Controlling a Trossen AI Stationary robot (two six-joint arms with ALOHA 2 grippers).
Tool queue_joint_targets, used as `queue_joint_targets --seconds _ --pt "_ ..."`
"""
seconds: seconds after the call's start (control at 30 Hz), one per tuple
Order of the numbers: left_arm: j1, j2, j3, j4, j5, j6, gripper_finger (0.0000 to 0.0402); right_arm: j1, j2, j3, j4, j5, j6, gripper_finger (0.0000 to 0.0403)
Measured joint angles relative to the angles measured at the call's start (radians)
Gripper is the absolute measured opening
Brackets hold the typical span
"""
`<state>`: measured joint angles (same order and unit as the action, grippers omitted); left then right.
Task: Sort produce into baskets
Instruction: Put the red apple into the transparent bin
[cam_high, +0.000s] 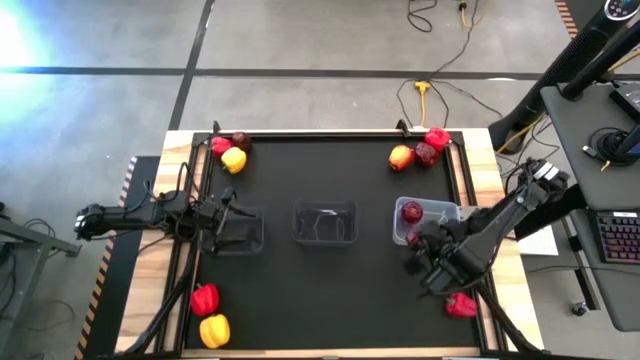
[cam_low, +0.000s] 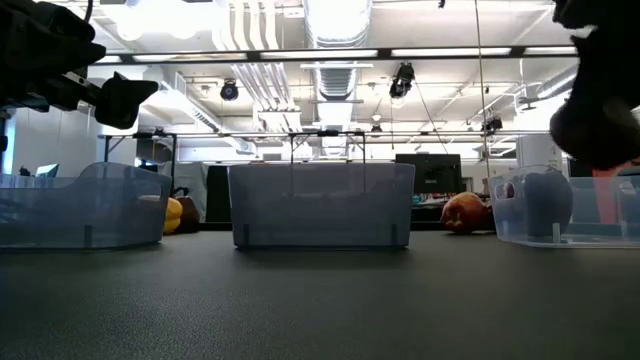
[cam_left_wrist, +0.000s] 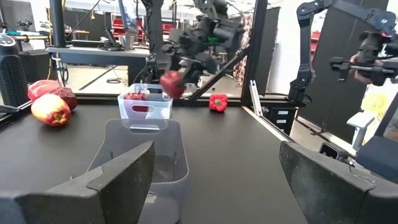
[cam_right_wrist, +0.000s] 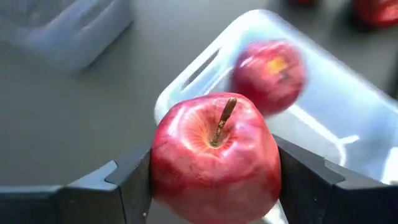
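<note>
My right tool (cam_right_wrist: 214, 180): closed on a dark red apple (cam_right_wrist: 214, 158), a finger pressing each flank, stem pointing up at the wrist camera.
Where the apple is: lifted off the bench (cam_high: 330, 290), at the near edge of the right basket (cam_high: 440, 211).
The relation that counts: the right basket's open mouth lies just ahead of and below the apple; another apple (cam_right_wrist: 268, 76) already sits in its far half, so the free space is the near half.
Judgement: a short carry forward, then release, should drop it in without hitting the other apple.
My left tool (cam_left_wrist: 211, 180): fingers apart, holding nothing, hovering at the left basket (cam_high: 240, 230).
Nearer arm: the right one, by far.
Still loose: peppers and fruit at the bench corners; a red pepper (cam_high: 461, 305) lies beside my right arm.
Middle basket (cam_high: 325, 222): looks empty.
</note>
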<state>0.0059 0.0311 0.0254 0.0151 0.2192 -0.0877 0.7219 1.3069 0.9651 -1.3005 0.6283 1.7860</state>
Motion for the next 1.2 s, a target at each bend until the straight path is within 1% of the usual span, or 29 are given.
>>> queue_joint_targets --seconds 0.07,0.13,0.23,0.37,0.47,0.63,0.8,0.97,1.2 --pt "0.000 0.000 0.000 0.000 0.000 0.000 0.0327 -0.006 -0.034 -0.044 0.006 0.076 0.070 0.0257" --pt "0.000 0.000 0.000 0.000 0.000 0.000 0.0327 -0.011 -0.061 -0.086 0.008 0.117 0.114 0.0256" --pt "0.000 0.000 0.000 0.000 0.000 0.000 0.0327 -0.013 -0.096 -0.155 0.055 0.134 0.140 0.0259" --pt "0.000 0.000 0.000 0.000 0.000 0.000 0.0327 -0.016 -0.112 -0.248 0.233 0.134 0.100 0.0268" --pt "0.000 0.000 0.000 0.000 0.000 0.000 0.0327 -0.027 -0.109 -0.305 0.314 0.154 0.090 0.0269" --pt "0.000 0.000 0.000 0.000 0.000 0.000 0.0327 -0.047 -0.107 -0.357 0.359 0.256 0.141 0.0270" --pt "0.000 0.000 0.000 0.000 0.000 0.000 0.0327 -0.067 -0.107 -0.386 0.394 0.271 0.148 0.0274" --pt "0.000 0.000 0.000 0.000 0.000 0.000 0.0327 -0.098 -0.106 -0.418 0.483 0.271 0.129 0.0304" --pt "0.000 0.000 0.000 0.000 0.000 0.000 0.0327 -0.127 -0.108 -0.408 0.533 0.236 0.021 0.0358"
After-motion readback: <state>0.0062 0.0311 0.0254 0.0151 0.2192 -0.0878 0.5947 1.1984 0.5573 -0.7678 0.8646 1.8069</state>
